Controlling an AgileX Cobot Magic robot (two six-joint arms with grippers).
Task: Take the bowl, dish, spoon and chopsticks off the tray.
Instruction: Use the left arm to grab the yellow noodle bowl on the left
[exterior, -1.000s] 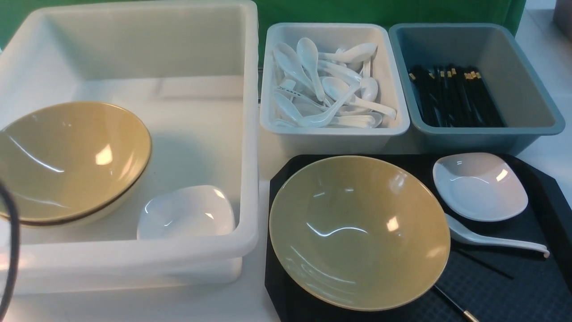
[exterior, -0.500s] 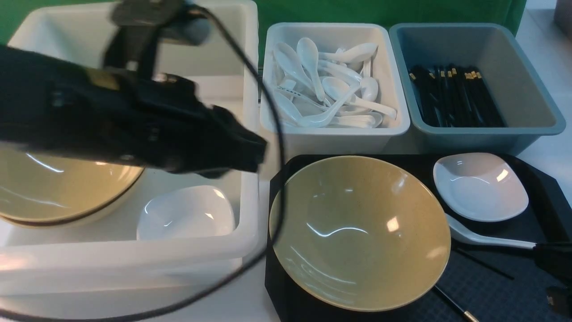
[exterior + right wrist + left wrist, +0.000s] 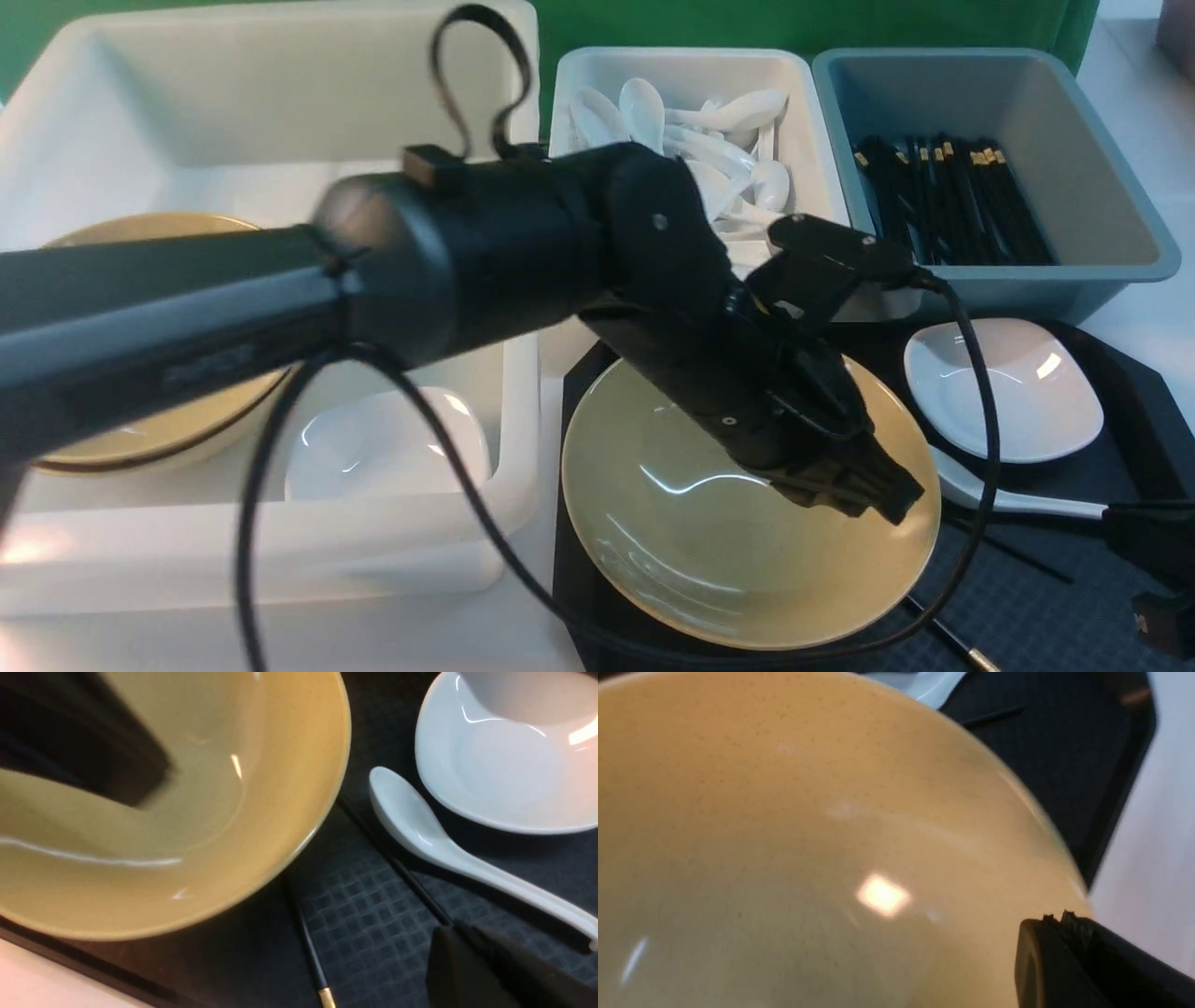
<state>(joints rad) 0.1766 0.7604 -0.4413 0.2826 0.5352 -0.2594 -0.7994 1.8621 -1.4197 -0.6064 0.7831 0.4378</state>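
front: left arm [image 3: 467, 261] (thick, black, cable [image 3: 982, 420] looped off it) cuts in from the left and blocks most of the middle. left gripper [image 3: 882, 499] hangs over the inside of the large glossy olive-tan bowl [image 3: 691, 560], near its right rim, jaws pressed together, nothing in them. bowl sits on the left half of the black rectangular diamond-textured plastic tray [image 3: 1055, 607]. small glossy white rounded-square dish [image 3: 1004, 387] is in the tray's far right corner. glossy white soup spoon [image 3: 1027, 502] lies just in front of it, scoop toward the bowl. thin black chopsticks [image 3: 1018, 553] lie on the tray floor, partly under the bowl. right gripper [image 3: 1144, 541] pokes in at the right edge by the spoon's handle tip, closed, empty. behind the tray: white tub of spoons [image 3: 803, 84], half hidden by the arm, and grey-blue tub [image 3: 1092, 205] of black sticks. far left: big white tub [image 3: 233, 112] holding a second tan bowl [image 3: 159, 429] and second white dish [image 3: 373, 448].

left wrist: bowl's inside fills nearly everything, one dark finger at the frame corner, tray corner and white tabletop [image 3: 1157, 835] beyond.

right wrist: bowl rim, spoon and dish close together. one stick runs beside the spoon and goes under the gripper's dark tip (touching or not, cannot tell). the other comes out from under the bowl, gold band showing.
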